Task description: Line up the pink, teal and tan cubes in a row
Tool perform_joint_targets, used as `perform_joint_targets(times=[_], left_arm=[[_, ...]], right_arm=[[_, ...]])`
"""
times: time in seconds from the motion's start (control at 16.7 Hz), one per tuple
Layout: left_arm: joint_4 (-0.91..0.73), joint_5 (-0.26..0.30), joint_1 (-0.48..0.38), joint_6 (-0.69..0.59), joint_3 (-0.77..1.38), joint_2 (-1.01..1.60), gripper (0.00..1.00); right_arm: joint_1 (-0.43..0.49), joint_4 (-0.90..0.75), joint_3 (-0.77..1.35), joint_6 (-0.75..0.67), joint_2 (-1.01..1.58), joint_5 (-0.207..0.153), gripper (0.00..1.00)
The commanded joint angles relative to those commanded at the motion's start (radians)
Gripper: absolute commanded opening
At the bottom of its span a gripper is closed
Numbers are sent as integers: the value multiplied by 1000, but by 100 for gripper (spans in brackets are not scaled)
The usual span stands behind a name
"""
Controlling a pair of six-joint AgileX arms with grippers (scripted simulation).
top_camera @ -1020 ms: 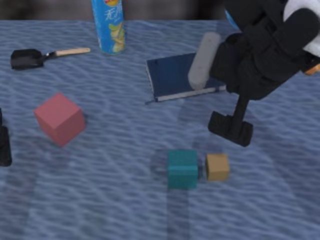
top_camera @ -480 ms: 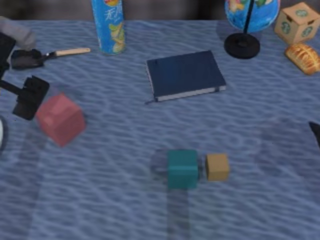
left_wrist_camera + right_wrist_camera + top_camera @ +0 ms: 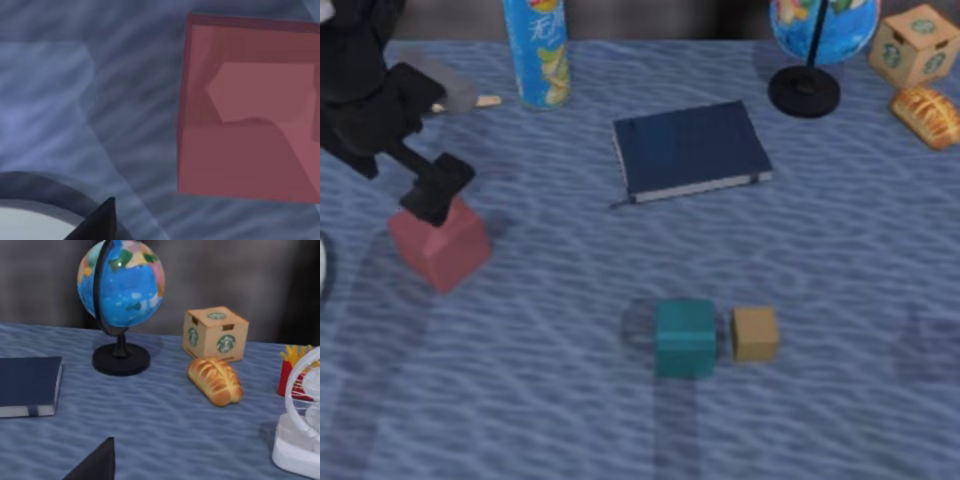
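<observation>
The left claw (image 3: 437,190) hangs over the far edge of the pink cube (image 3: 440,243) at the left of the tabletop (image 3: 570,420); whether its fingers are spread or pressed together cannot be told. In the left wrist view the pink cube (image 3: 250,110) fills much of the picture. The teal cube (image 3: 685,337) and tan cube (image 3: 755,333) sit just beside each other near the front, teal on the left, well apart from the pink one. The right claw is out of the top view.

Matt, smooth pink cube (image 3: 440,245), teal cube (image 3: 685,337) and tan cube (image 3: 755,333) sit on rippled blue cloth (image 3: 570,300).
</observation>
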State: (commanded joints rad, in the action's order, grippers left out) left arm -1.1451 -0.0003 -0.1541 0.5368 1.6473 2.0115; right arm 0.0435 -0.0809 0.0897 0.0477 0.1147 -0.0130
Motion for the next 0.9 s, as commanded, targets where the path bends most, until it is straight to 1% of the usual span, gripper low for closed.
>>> perform_joint_targets(times=[0.24,0.6,0.72,0.9], left_arm=[[-56,3,-10,29,96,101,100],[-51,2,-5,29,92,101,100],[-15,3,-8,31,62,112,100],[112,3,-8,31,-16,151,100]], right_arm=[[-33,79,-88,-47,-113,13,100],[-34,81,-90,-48,-115,13,100],[-34,81,-90,-48,-115,13,100],[-34,81,-90,-48,-115,13,100]])
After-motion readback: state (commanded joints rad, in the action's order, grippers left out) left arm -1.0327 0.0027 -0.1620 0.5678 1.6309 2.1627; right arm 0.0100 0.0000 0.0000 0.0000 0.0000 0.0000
